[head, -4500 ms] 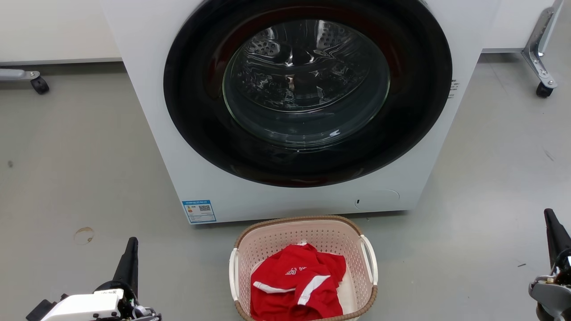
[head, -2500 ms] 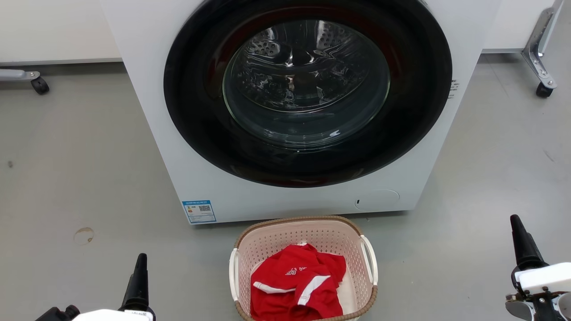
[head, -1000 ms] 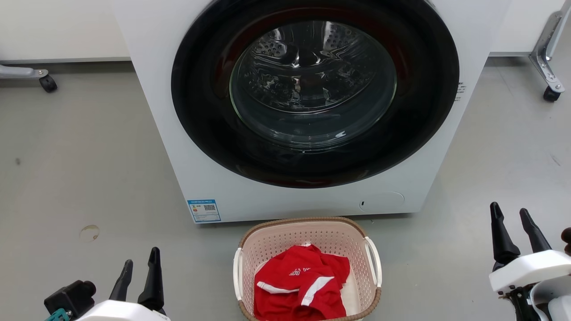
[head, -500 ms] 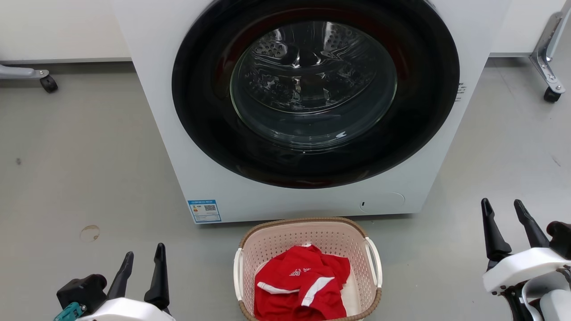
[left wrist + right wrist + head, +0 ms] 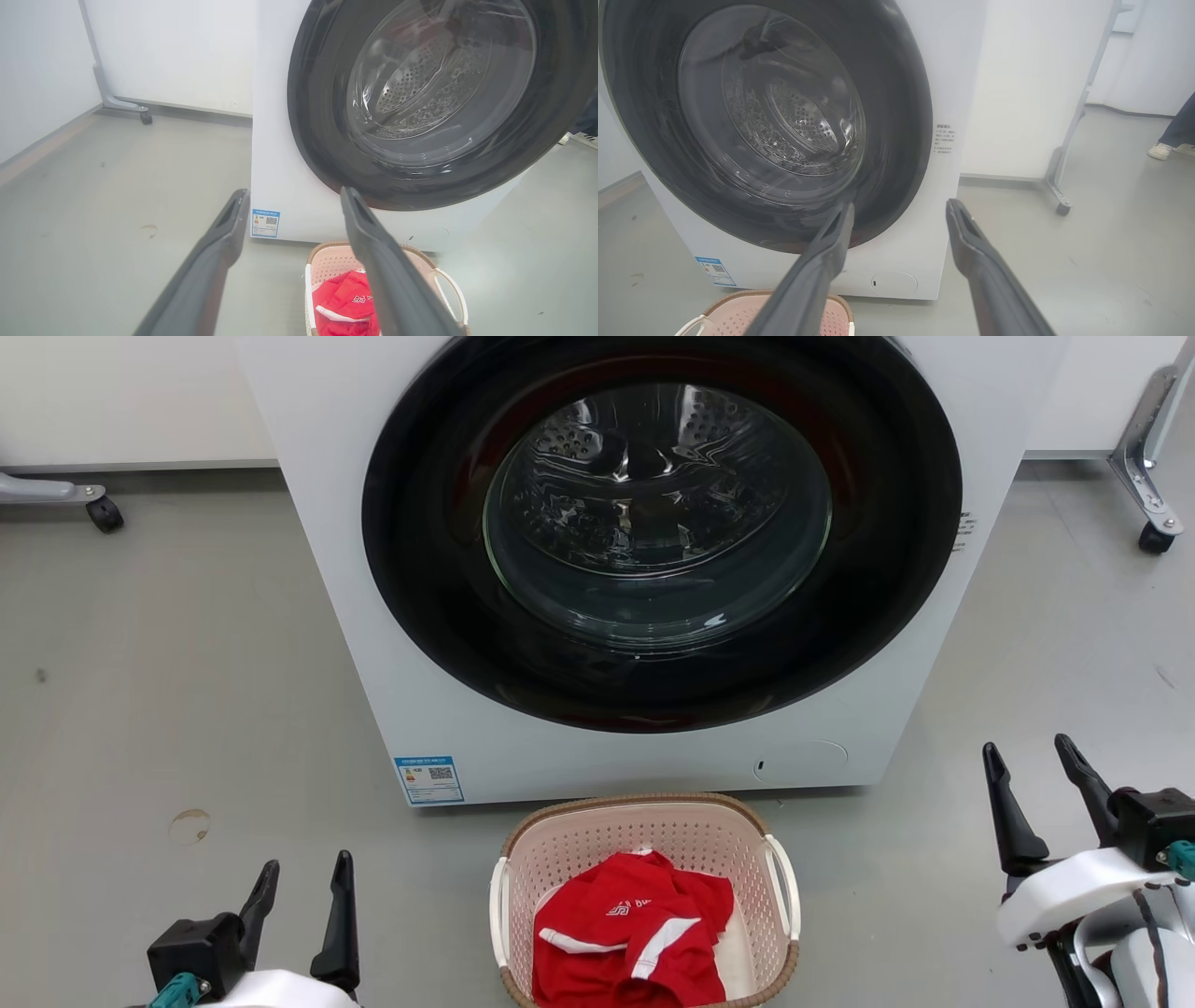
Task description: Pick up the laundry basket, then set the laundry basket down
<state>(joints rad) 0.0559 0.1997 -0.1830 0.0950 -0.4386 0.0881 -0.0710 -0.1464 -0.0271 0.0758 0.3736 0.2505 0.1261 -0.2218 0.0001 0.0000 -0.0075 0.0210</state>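
Laundry basket stands on the grey floor just in front of the white washer, below its round glass door, and a red garment with white trim lies crumpled inside it. Left hand hovers to the basket's left, well apart from its white handle, with its two dark fingers spread and nothing between them. Right hand hangs well off to the basket's right, its fingers likewise parted and gripping nothing.
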